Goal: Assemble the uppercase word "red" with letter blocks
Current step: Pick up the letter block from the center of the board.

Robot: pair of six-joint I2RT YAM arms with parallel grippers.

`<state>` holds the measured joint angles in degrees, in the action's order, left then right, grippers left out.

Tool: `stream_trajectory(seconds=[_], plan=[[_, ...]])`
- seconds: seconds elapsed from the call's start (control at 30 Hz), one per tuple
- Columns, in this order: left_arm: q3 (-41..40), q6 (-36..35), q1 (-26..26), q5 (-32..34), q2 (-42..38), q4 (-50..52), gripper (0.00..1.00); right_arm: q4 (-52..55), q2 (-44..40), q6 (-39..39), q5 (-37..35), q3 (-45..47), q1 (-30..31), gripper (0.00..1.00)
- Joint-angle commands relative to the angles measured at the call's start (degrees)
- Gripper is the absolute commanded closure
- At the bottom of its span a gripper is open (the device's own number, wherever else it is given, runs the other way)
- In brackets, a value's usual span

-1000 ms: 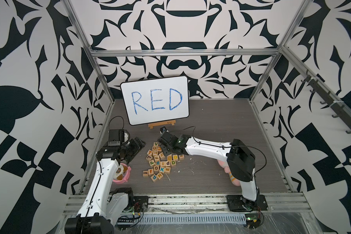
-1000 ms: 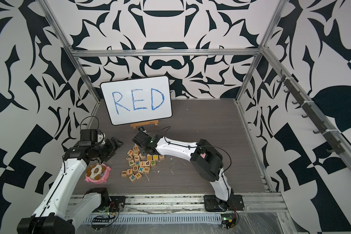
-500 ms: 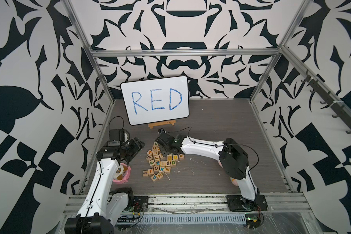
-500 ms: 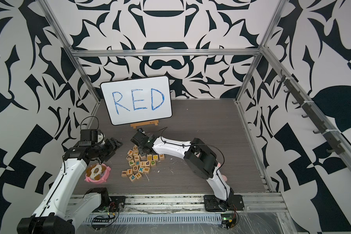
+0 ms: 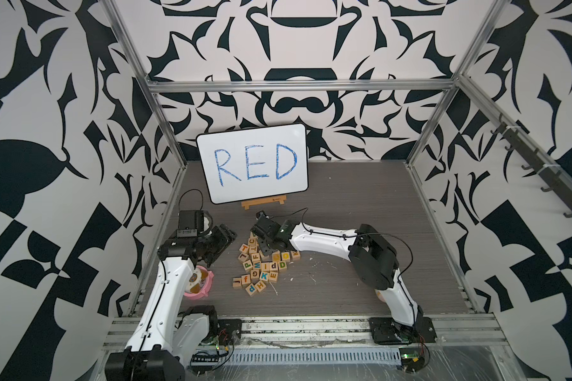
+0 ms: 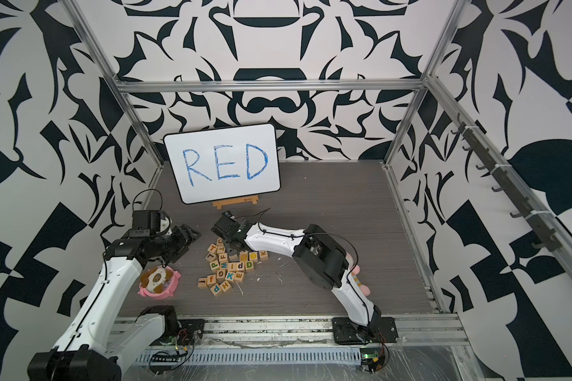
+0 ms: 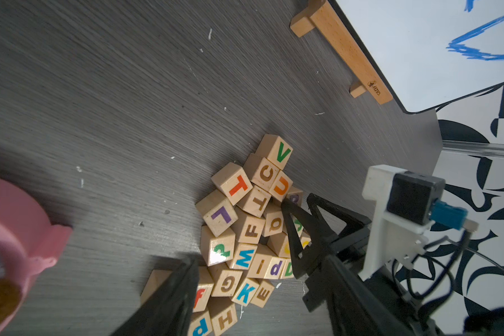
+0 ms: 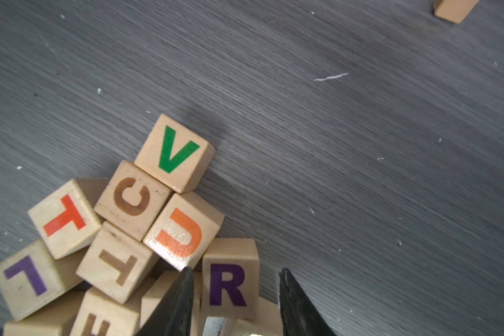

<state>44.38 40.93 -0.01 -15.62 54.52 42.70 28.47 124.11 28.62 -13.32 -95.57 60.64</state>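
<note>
In both top views the letter blocks (image 5: pixel 261 269) are lying in a loose heap on the desk (image 5: pixel 344 198) in front of the white board (image 5: pixel 255 163). The right tool (image 5: pixel 266 249) is reaching down into the heap's far edge, and the left tool (image 5: pixel 228 236) is hovering beside the heap, near a pink toy (image 5: pixel 207 275). In the left wrist view, the left tool's finger (image 7: pixel 175 296) is standing well apart from its partner, gripping nothing, and the D block (image 7: pixel 288 269) and E block (image 7: pixel 264 293) are sitting in the heap. In the right wrist view, the right tool's parted jaws are straddling the R block (image 8: pixel 230 286), with a gap showing on one side.
</note>
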Motion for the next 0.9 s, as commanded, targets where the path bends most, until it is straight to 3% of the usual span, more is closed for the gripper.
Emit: stream_trajectory(seconds=[0.0, 0.87], plan=[[1.15, -0.41, -0.25, 0.27, 0.32, 1.51, 0.28, 0.05, -0.72, 0.65, -1.0, -2.49, 0.33, 0.54], [1.23, -0.41, -0.43, 0.98, 0.23, 1.69, 0.26, 2.03, 1.91, 4.06, -2.23, -3.51, 0.35, 0.6]])
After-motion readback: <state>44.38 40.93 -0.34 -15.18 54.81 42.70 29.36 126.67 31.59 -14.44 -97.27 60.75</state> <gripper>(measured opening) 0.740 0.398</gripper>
